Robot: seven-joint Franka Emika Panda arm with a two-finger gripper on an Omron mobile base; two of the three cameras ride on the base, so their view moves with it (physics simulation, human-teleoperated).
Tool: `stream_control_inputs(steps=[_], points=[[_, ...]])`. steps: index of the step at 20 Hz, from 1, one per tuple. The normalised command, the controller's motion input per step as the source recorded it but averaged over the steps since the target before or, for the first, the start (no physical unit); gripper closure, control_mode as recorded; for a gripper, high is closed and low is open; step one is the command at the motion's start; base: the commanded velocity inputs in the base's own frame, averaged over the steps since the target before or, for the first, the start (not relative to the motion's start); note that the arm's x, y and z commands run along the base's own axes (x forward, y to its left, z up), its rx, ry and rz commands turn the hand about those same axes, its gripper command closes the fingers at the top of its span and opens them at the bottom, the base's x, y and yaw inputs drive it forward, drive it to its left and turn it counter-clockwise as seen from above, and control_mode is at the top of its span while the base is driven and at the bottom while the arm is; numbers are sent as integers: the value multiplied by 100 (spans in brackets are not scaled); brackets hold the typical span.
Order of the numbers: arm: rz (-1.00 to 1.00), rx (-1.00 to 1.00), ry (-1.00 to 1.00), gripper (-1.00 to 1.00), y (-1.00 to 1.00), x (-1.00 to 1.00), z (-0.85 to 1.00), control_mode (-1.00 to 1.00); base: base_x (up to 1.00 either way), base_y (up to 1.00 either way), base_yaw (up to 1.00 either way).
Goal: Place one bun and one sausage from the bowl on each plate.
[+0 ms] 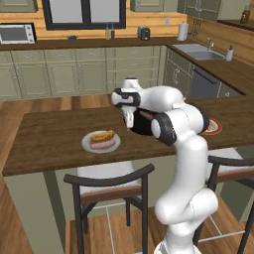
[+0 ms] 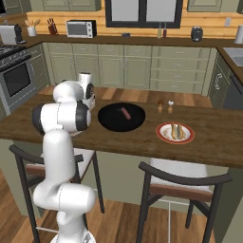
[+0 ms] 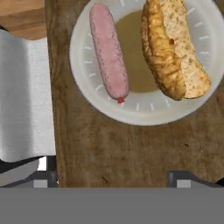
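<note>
The pale plate [image 3: 144, 111] carries a sausage [image 3: 108, 52] and bun [image 3: 173, 48] side by side. The gripper [image 3: 113, 177] hangs above it, wide open and empty, so the sausage [image 2: 125, 113] left in the bowl [image 2: 111, 122] is probably next.

Two plates: a pale one [image 1: 100, 142] and a red-rimmed one [image 2: 175, 132]. Two buns [image 1: 102, 135] [image 2: 177, 131], two sausages [image 1: 103, 145] [image 2: 125, 113], one black bowl [image 2: 121, 117]. Two small shakers [image 2: 160, 107] [image 2: 170, 107], two chairs [image 2: 182, 187] [image 1: 110, 191].

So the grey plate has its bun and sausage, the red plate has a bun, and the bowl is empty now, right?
Not quite: the bowl is not empty. The right base view shows one sausage lying in it. The rest holds.
</note>
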Motion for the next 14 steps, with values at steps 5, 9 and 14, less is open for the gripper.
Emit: stream_control_inputs(steps=[5,9,14], points=[[-40,9,-3,-100,-90,-12,50,-100,0,0,0],[-46,0,-1,-100,-82,-18,17,-100,0,0,0],[-45,-1,0,-100,-69,-8,3,-100,0,0,0]])
